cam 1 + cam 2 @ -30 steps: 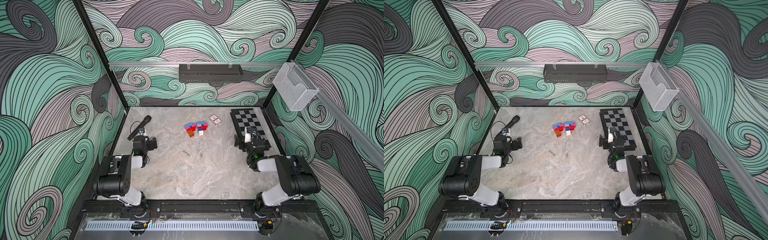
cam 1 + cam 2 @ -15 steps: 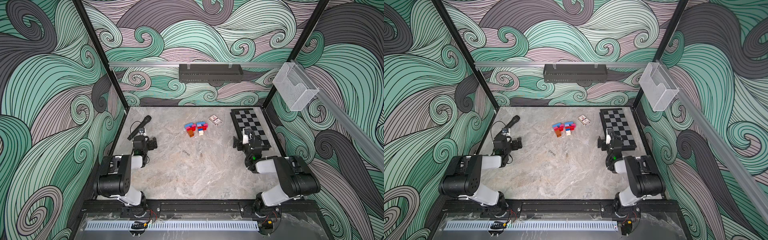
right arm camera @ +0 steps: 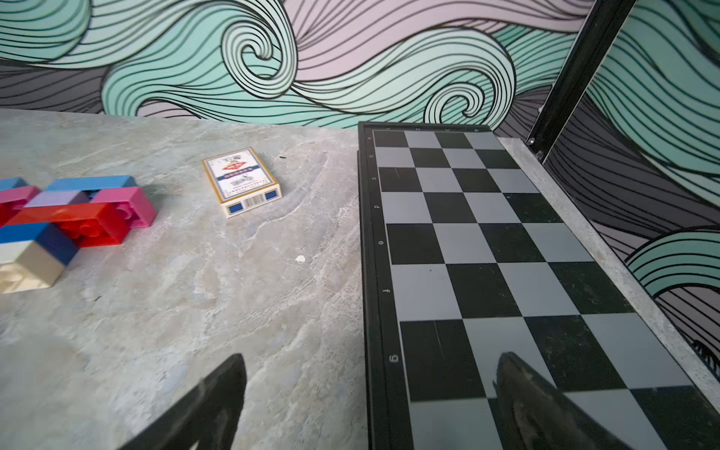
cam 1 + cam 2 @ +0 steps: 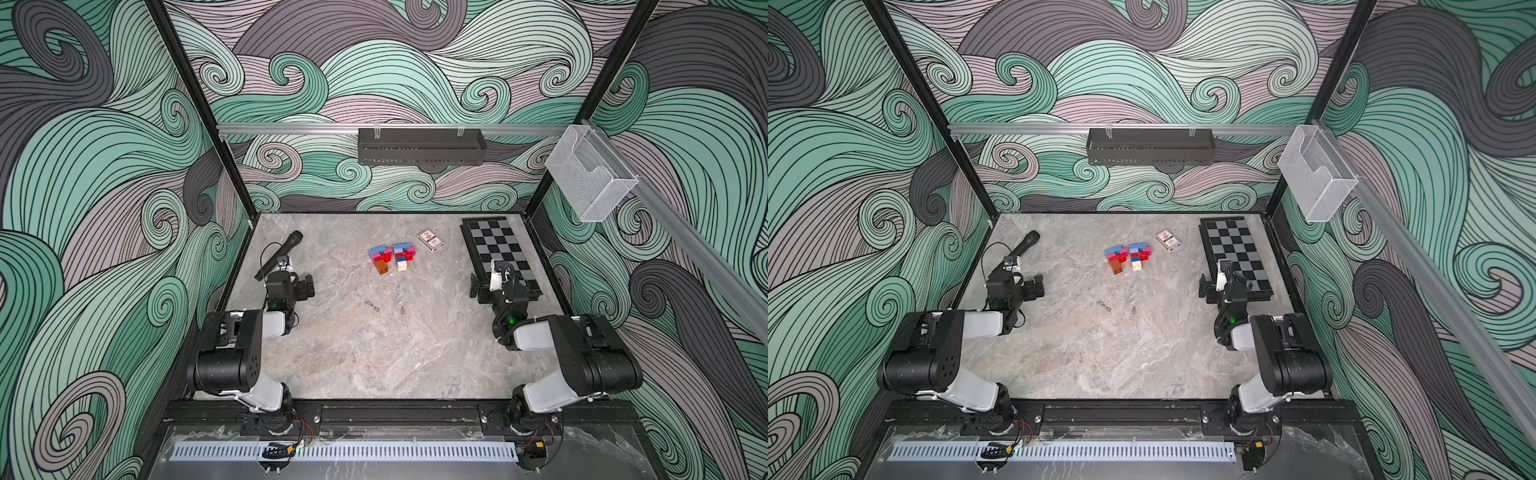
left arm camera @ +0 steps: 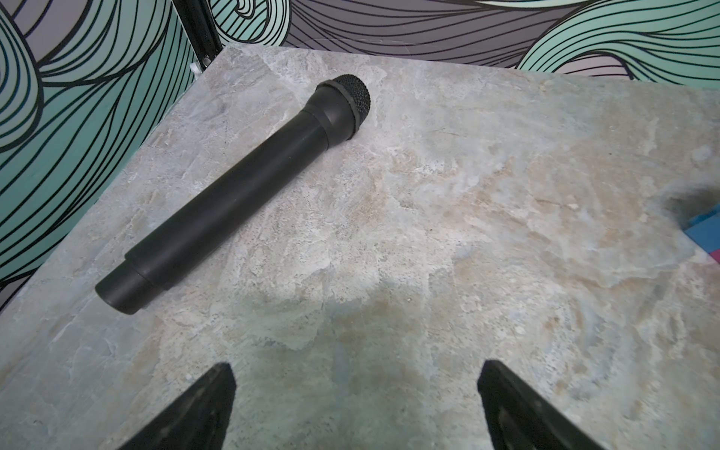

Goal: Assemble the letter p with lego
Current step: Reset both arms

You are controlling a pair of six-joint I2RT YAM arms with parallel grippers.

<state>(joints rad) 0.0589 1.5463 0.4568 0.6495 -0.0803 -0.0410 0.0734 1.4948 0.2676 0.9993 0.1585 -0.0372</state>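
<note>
The lego lies in two small joined clusters at the middle back of the table in both top views. One cluster (image 4: 381,260) is blue, pink, red and orange. The other (image 4: 404,256) is blue, lilac, pink, red and white, and also shows in the right wrist view (image 3: 78,210). A blue lego corner (image 5: 707,230) shows in the left wrist view. My left gripper (image 4: 289,284) (image 5: 354,370) is open and empty over bare table near the left wall. My right gripper (image 4: 498,286) (image 3: 370,360) is open and empty, straddling the chessboard's left edge.
A black microphone (image 4: 279,254) (image 5: 241,195) lies just beyond the left gripper. A folded chessboard (image 4: 496,249) (image 3: 487,241) runs along the right wall. A boxed card deck (image 4: 430,240) (image 3: 241,183) sits between the chessboard and the lego.
The right gripper has shifted very slightly by the chessboard. The left arm and the lego have not moved.
</note>
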